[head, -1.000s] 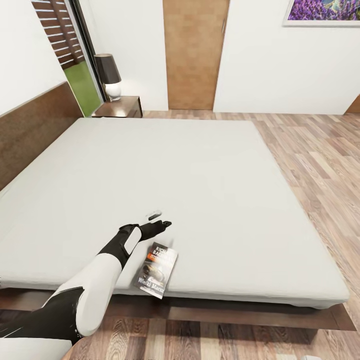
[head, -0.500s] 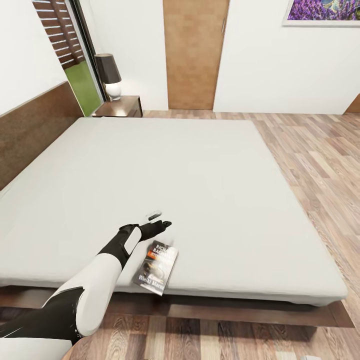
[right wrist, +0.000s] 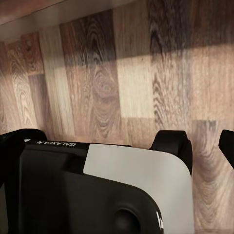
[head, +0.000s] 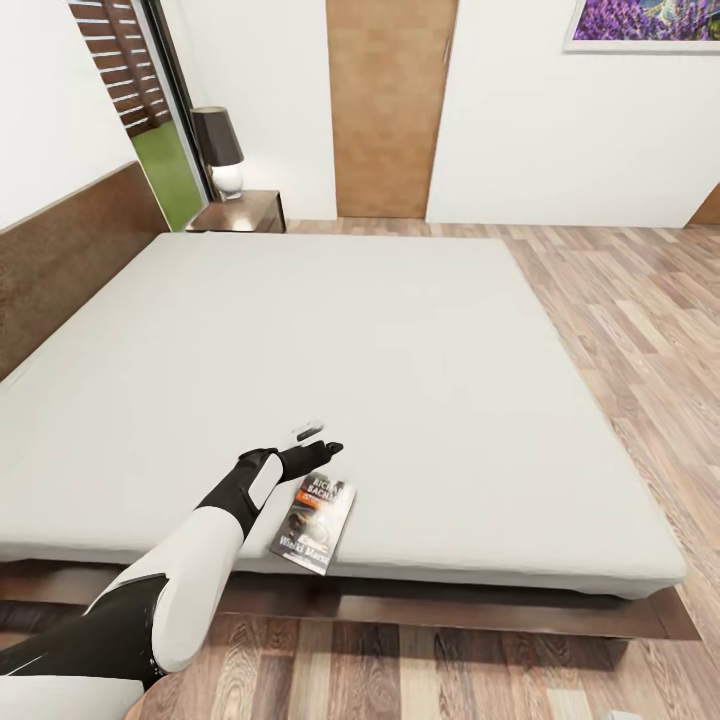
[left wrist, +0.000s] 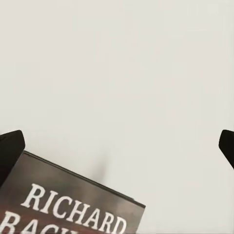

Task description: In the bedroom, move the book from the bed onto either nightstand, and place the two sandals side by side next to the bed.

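Note:
The book (head: 314,523), dark with white "RICHARD BACHMAN" lettering, lies flat at the near edge of the pale grey bed (head: 400,360), its lower corner at the mattress rim. My left gripper (head: 318,439) is open and hovers just beyond the book's top edge, holding nothing. In the left wrist view the book (left wrist: 68,204) lies close under the gripper (left wrist: 117,146), whose fingertips (left wrist: 9,151) stand wide apart over the mattress. The right gripper (right wrist: 117,144) is open and points down at the wood floor (right wrist: 102,83). The nightstand (head: 240,212) stands at the bed's far left corner. The sandals are out of view.
A lamp (head: 220,150) takes up part of the nightstand top. The dark headboard (head: 70,250) runs along the left, with a window (head: 150,90) behind it. A brown door (head: 390,110) and a lavender picture (head: 645,22) are on the far wall. Plank floor (head: 640,300) lies right of the bed.
The whole view has shifted a little: bed and book sit slightly higher in the picture. The book's top edge is now nearer my left gripper, which stays open.

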You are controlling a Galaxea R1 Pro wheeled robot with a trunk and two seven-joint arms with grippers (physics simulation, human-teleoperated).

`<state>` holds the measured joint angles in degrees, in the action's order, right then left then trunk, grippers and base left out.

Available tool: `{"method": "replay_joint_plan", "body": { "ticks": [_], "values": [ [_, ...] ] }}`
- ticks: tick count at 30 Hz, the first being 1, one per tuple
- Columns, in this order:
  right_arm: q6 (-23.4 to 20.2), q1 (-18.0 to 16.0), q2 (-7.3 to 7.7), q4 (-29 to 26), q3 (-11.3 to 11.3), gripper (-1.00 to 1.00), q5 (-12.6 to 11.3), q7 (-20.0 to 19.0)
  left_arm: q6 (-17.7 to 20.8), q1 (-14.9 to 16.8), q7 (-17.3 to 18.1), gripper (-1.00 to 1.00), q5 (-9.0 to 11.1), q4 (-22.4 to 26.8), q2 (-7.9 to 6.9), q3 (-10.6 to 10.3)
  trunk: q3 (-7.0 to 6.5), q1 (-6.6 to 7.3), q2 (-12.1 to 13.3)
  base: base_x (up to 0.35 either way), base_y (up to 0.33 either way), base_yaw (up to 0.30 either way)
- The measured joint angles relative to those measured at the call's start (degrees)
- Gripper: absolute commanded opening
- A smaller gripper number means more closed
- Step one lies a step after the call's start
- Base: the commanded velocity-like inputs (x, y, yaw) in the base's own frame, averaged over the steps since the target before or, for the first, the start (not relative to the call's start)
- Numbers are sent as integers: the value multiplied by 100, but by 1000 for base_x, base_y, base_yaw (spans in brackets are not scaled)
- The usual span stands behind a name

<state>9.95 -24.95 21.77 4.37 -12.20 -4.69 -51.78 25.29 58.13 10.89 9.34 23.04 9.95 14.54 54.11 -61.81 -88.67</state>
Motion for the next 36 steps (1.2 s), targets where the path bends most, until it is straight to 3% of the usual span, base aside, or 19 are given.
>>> {"method": "replay_joint_plan", "body": {
  "ticks": [36],
  "values": [
    [0,1,0,-3,0,100,0,1,0,-1,0,100,-4,3,0,6,0,0,0,23,0,0]
  ]
}}
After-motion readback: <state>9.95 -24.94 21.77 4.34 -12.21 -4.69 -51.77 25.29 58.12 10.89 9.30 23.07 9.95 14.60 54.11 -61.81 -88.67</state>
